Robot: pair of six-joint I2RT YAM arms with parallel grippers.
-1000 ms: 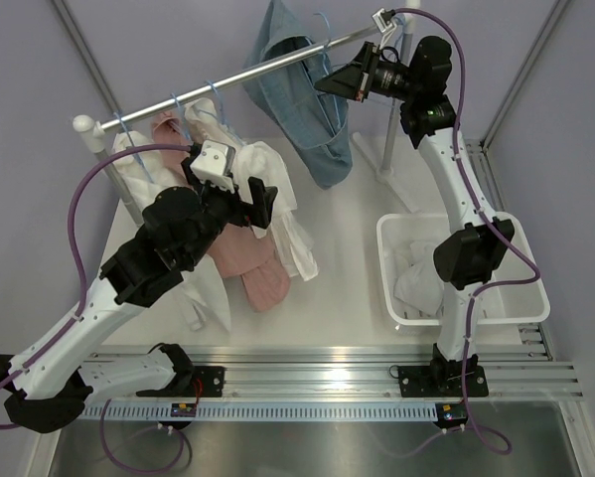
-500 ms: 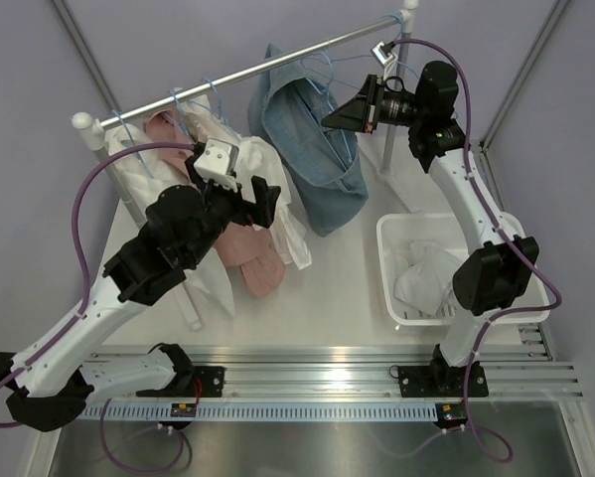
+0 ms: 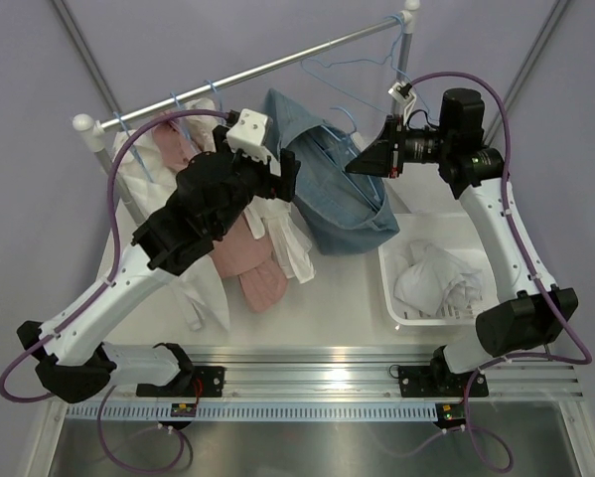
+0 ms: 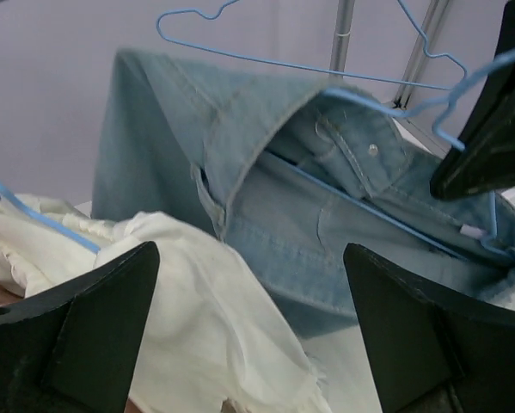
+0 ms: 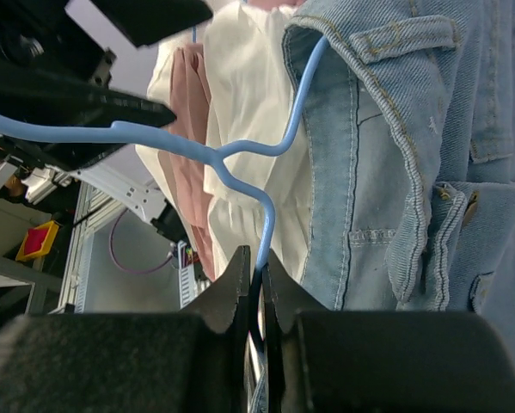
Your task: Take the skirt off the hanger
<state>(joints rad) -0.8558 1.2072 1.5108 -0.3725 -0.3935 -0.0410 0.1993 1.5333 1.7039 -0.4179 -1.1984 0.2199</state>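
The blue denim skirt (image 3: 337,194) hangs clear of the rail on a blue wire hanger (image 5: 240,163). My right gripper (image 3: 355,167) is shut on the hanger's neck, just under its hook, and in the right wrist view (image 5: 255,267) the wire runs between the closed fingers. The skirt (image 5: 395,172) sags beside it, with the waistband and pocket showing. My left gripper (image 3: 282,179) is open and empty, just left of the skirt. In the left wrist view (image 4: 250,251) the skirt (image 4: 274,224) lies ahead of it, with the hanger wire (image 4: 386,219) inside the waistband.
The metal rail (image 3: 257,72) holds an empty blue hanger (image 3: 347,65). White (image 3: 282,214) and pink (image 3: 247,258) garments hang at the left. A white basket (image 3: 466,320) with white cloth (image 3: 436,278) stands at the right, under my right arm.
My right gripper has carried the hanger and skirt off the rail, down and toward the basket. My left arm has risen and swung right, toward the skirt.
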